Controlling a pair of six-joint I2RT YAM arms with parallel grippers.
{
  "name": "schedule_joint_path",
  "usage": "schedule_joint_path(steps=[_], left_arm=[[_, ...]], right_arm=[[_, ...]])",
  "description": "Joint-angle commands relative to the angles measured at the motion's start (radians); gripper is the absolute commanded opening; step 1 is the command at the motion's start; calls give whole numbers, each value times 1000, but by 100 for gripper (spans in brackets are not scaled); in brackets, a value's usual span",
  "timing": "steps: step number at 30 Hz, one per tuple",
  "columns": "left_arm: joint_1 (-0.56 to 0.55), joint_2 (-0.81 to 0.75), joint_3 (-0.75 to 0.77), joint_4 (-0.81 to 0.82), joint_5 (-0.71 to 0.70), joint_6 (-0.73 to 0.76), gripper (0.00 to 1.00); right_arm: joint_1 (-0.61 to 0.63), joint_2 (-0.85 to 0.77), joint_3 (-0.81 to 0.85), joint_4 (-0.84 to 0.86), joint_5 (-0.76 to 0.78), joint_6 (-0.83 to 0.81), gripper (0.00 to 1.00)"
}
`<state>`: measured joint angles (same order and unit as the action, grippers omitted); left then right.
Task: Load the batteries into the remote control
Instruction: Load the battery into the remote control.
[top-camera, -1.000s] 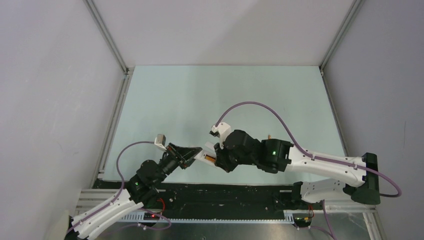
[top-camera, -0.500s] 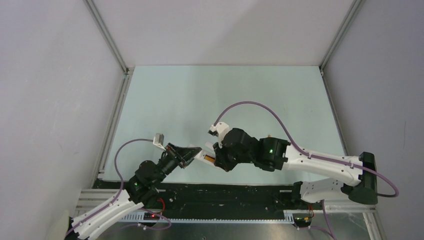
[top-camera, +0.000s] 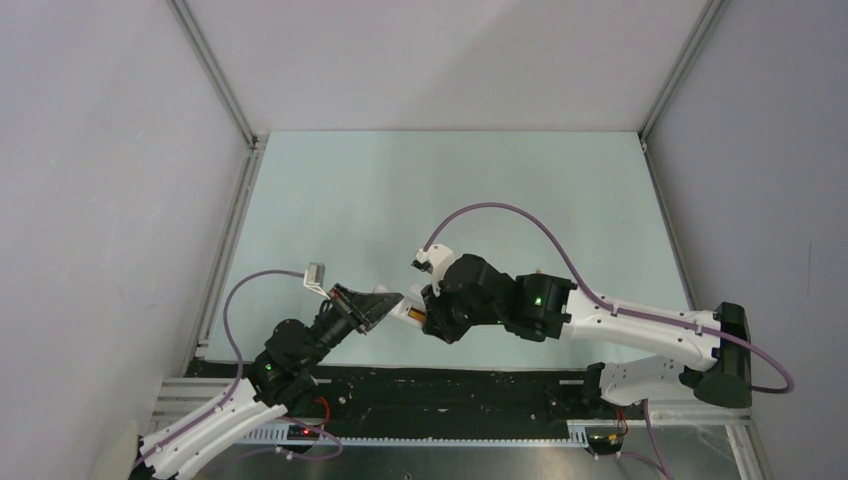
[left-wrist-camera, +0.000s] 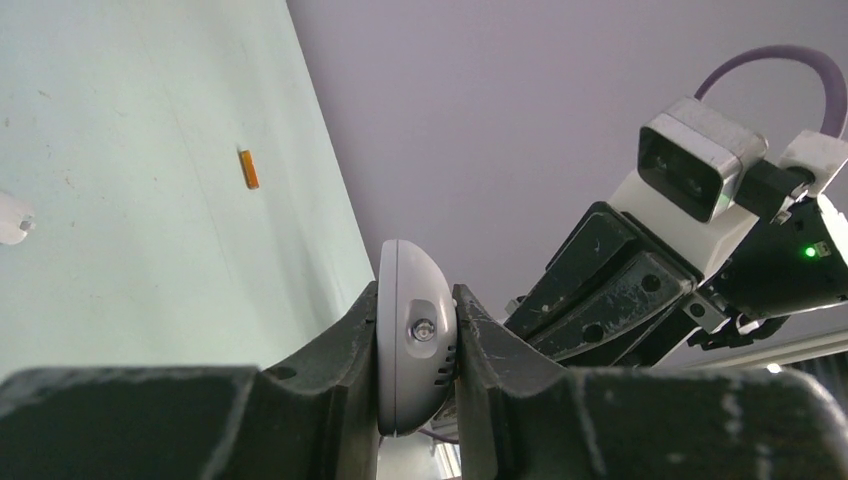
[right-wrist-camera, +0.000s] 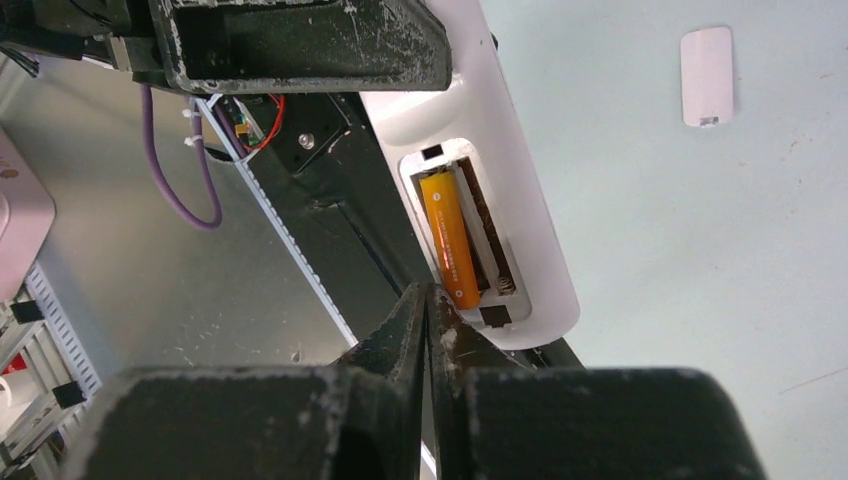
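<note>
My left gripper (left-wrist-camera: 417, 330) is shut on the white remote control (left-wrist-camera: 405, 345), held edge-on off the table; it also shows in the top view (top-camera: 400, 303). In the right wrist view the remote (right-wrist-camera: 510, 180) shows its open battery recess with one orange battery (right-wrist-camera: 449, 237) lying in it beside an unfilled slot. My right gripper (right-wrist-camera: 430, 300) is shut, empty, its tips touching the lower end of that battery. A second orange battery (left-wrist-camera: 248, 168) lies loose on the table; it peeks out behind the right arm in the top view (top-camera: 539, 271).
The white battery cover (right-wrist-camera: 706, 76) lies flat on the pale green table (top-camera: 380, 200). The black front rail (top-camera: 450, 385) with cables runs along the near edge. Grey walls enclose the workspace.
Both arms have moved only slightly, remote still held in the left gripper; the right gripper stays at the battery recess.
</note>
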<state>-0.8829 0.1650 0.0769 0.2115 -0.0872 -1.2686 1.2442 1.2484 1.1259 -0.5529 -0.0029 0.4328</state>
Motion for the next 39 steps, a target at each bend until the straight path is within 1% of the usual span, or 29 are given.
schedule_joint_path(steps=[1, 8, 14, 27, 30, 33, 37, 39], left_arm=[[0, -10, 66, 101, 78, 27, 0], [0, -9, 69, 118, 128, 51, 0], [0, 2, 60, 121, 121, 37, 0], [0, 42, 45, 121, 97, -13, 0], [1, 39, 41, 121, 94, -18, 0], [1, 37, 40, 121, 92, -22, 0], [0, 34, 41, 123, 91, -24, 0], [0, 35, 40, 123, 90, -23, 0]], right_arm=[[-17, 1, 0, 19, 26, -18, 7], [-34, -2, 0, 21, 15, -25, 7], [-38, 0, 1, 76, -78, -37, 8], [-30, -40, 0, 159, -177, -55, 11], [-20, -82, 0, 143, -138, -59, 12], [-17, -122, 0, 86, -57, -53, 14], [-18, -179, -25, 23, 24, -41, 23], [-23, -205, -52, 20, 37, -27, 30]])
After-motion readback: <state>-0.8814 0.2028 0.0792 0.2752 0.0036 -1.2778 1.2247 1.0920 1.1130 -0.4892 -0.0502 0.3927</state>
